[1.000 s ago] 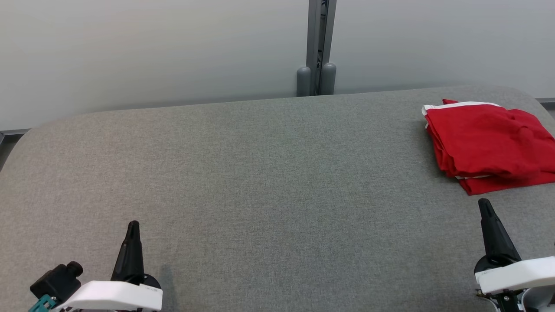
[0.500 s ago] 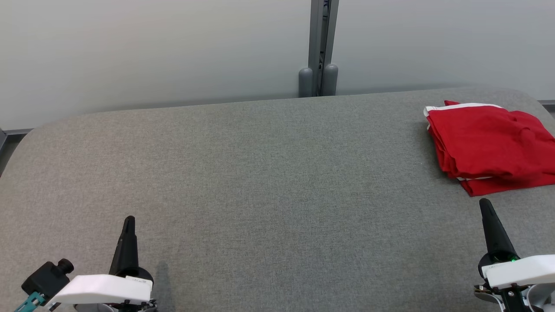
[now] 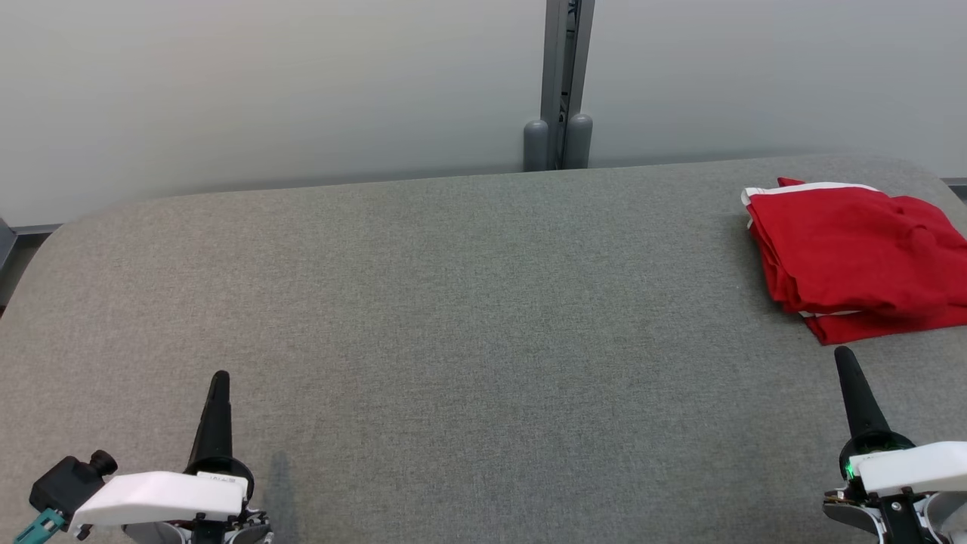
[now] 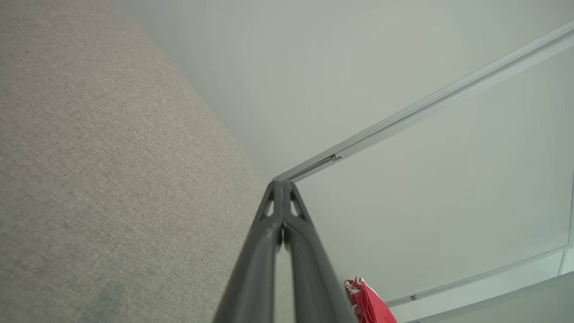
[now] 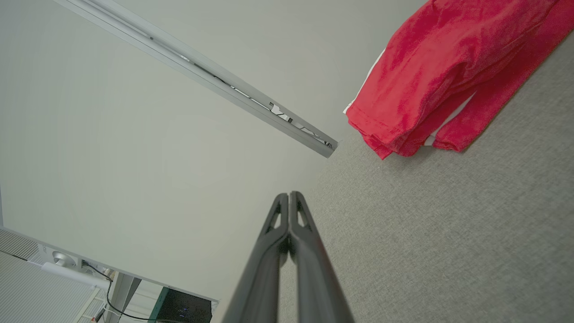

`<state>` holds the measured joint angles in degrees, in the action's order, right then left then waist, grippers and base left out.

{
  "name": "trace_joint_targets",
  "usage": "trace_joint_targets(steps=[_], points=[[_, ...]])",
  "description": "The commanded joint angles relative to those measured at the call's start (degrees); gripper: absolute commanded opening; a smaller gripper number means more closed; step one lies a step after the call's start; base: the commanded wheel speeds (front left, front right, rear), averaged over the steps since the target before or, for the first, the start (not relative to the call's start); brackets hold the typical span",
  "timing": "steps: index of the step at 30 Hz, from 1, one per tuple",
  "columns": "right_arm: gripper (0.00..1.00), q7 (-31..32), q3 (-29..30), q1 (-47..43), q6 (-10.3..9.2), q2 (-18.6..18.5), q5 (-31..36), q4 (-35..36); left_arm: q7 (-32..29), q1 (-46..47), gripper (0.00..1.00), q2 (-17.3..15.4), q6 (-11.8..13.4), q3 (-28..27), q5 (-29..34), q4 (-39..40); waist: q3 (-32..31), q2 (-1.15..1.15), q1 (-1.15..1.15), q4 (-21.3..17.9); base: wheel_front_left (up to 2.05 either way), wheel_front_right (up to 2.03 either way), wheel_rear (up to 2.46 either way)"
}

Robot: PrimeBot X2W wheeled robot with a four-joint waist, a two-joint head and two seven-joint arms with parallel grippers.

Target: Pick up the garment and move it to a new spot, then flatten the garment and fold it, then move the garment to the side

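Observation:
The garment [image 3: 854, 257] is red with white trim and lies folded at the far right of the grey table [image 3: 453, 302]. It also appears in the right wrist view [image 5: 430, 76] and as a small red patch in the left wrist view [image 4: 367, 303]. My right gripper [image 3: 843, 355] is shut and empty, just in front of the garment's near edge and apart from it; its fingers meet at the tip [image 5: 289, 195]. My left gripper [image 3: 220, 376] is shut and empty at the near left, its fingers pressed together [image 4: 281, 184].
A pale wall with a grey vertical post [image 3: 563, 83] stands behind the table. The table's corners are rounded. A dark device and cables [image 5: 184, 307] sit beyond the table on the right wrist view's lower left.
Both arms have stayed nearly in place. The whole picture has shifted slightly, so the camera moved. The garment lies as before.

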<state>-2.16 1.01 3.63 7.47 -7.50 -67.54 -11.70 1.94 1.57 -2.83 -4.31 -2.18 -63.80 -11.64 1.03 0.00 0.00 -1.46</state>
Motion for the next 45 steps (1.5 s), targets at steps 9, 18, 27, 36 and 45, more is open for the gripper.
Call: trace_joint_targets(steps=[9,18,27,36,45], points=[[0.00,1.8,1.2,1.5,0.03,0.5,-5.1,-0.1,-1.6,2.2,0.00,-0.4,-0.9,-1.1,-5.8,-0.1,-0.1,0.00,0.00,0.2,0.00,0.00,0.00],[0.00,3.1,2.0,1.8,0.03,1.2,-9.1,-0.6,-2.9,2.8,0.00,-0.5,-1.4,-1.7,-10.4,-0.5,-0.2,0.00,0.00,0.4,0.00,0.00,0.00],[0.00,4.3,2.8,2.0,0.03,1.9,-12.8,-1.0,-4.1,3.2,0.00,-0.5,-1.8,-2.3,-14.5,-1.0,-0.4,0.00,0.00,0.6,0.00,0.00,0.00],[0.00,5.3,3.4,2.2,0.03,2.5,-15.8,-1.3,-5.2,3.7,0.00,-0.5,-2.3,-2.7,-18.0,-1.3,-0.5,0.00,0.00,0.8,0.00,0.00,0.00],[0.00,6.6,4.0,2.5,0.04,3.2,-19.4,-1.7,-6.4,4.1,0.00,-0.5,-2.7,-3.3,-22.1,-1.7,-0.6,0.00,0.00,1.0,0.00,0.00,0.00]])
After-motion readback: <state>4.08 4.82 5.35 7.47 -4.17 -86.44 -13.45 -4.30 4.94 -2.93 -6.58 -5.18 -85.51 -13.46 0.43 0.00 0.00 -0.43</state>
